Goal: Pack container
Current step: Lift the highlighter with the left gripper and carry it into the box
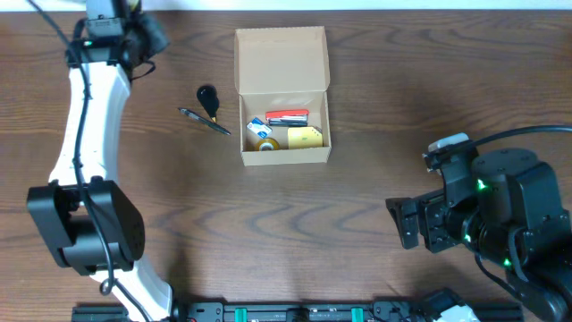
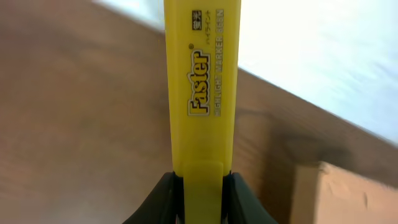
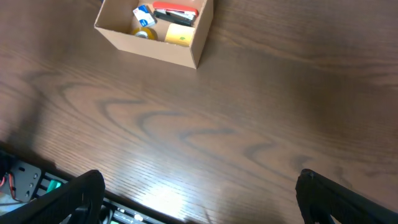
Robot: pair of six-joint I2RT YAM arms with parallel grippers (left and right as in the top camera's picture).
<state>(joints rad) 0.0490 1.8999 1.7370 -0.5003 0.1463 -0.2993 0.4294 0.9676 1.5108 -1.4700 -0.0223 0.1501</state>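
Overhead, highlighter gripped at upper left, open box at top centre

At the upper left of the overhead view, the left gripper (image 2: 203, 186) is clamped on a yellow highlighter (image 2: 200, 81) labelled "Faster". Right of it, a black pen (image 1: 205, 121) and a small black object (image 1: 207, 95) lie on the brown table (image 1: 268, 233), just left of the cardboard box (image 1: 284, 157). The box sits top centre, lid open, holding a red item (image 1: 287, 116) among other small things. At lower right, the right gripper (image 1: 404, 222) is spread wide, holding nothing

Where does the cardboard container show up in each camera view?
Overhead: container upper centre, lid open.
Left wrist: container corner, bottom right, beside the gripped highlighter.
Right wrist: container top left.
Shared landmark: dark wooden table under it.
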